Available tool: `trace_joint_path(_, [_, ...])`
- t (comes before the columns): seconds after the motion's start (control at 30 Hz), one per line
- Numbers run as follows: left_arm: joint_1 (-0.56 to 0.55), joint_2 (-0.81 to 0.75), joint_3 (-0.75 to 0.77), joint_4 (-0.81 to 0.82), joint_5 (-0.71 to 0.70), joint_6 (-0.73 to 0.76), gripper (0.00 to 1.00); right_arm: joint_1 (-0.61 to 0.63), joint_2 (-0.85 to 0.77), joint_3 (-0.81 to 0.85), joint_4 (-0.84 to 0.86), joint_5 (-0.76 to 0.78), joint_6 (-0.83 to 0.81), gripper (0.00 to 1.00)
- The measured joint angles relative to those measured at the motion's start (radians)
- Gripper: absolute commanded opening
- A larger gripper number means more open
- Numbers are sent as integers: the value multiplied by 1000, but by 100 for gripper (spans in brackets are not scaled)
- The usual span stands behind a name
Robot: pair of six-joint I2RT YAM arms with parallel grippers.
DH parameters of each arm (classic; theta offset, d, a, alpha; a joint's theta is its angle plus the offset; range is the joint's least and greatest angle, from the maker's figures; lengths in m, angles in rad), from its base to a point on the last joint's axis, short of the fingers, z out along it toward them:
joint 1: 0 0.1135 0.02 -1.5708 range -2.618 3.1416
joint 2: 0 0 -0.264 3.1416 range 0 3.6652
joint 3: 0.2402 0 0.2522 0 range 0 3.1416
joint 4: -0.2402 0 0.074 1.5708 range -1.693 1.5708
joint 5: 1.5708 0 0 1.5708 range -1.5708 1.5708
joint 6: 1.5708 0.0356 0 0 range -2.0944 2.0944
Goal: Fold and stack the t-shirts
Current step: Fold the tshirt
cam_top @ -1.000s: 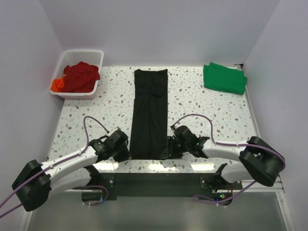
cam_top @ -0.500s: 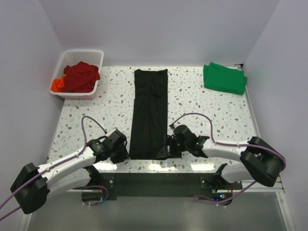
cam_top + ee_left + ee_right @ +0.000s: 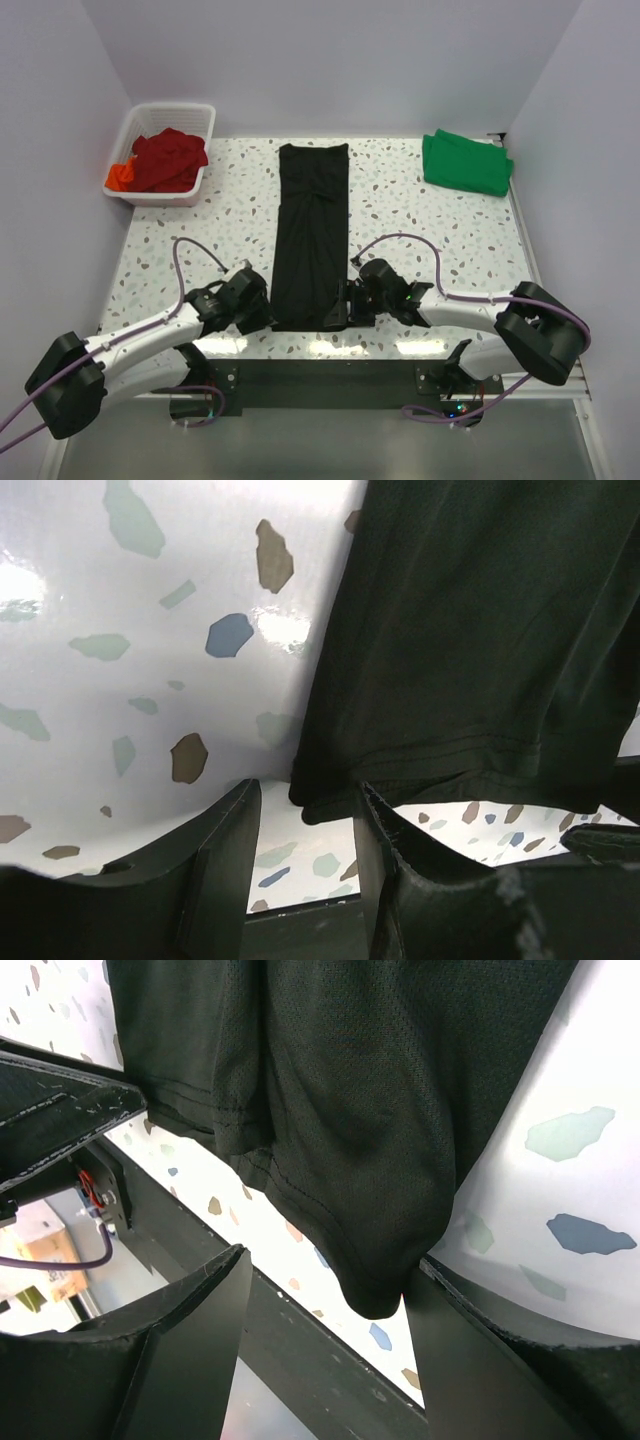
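A long black fabric t-shirt [image 3: 311, 235], folded into a narrow strip, lies down the middle of the speckled terrazzo table [image 3: 420, 215]. The left gripper [image 3: 305, 825] is open around its lower-left hem corner — the right gripper [image 3: 330, 1290] open around the lower-right corner. A folded green t-shirt [image 3: 466, 163] lies upper right; dark red [image 3: 170, 158] and orange [image 3: 120, 177] t-shirts fill the white slatted basket [image 3: 165, 115] upper left.

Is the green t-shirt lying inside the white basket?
No. In the top view the green t-shirt lies folded on the table's far right corner, while the white basket at the far left holds only red and orange fabric.
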Motion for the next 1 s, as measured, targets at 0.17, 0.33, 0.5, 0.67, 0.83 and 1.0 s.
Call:
trace_joint_path(0.17, [0, 22, 0, 42, -5, 3, 44, 0, 0, -1, 1, 2, 0, 60])
trace_joint_path(0.33, [0, 47, 0, 73, -12, 9, 27, 0, 16, -6, 15, 15, 0, 38])
trace_joint_path(0.5, [0, 53, -8, 82, -23, 11, 1, 0, 46, -18, 51, 18, 2, 12])
trace_joint_path(0.67, [0, 42, -13, 80, -29, 10, 0, 0, 56, -24, 56, 18, 1, 0])
trace_joint_path(0.83, [0, 20, -21, 66, -31, 10, 0, 0, 42, -31, 48, 18, -2, 0])
trace_joint_path(1.0, [-1, -53, -27, 10, -23, 8, 0, 8, -60, -49, -26, 24, -18, 0])
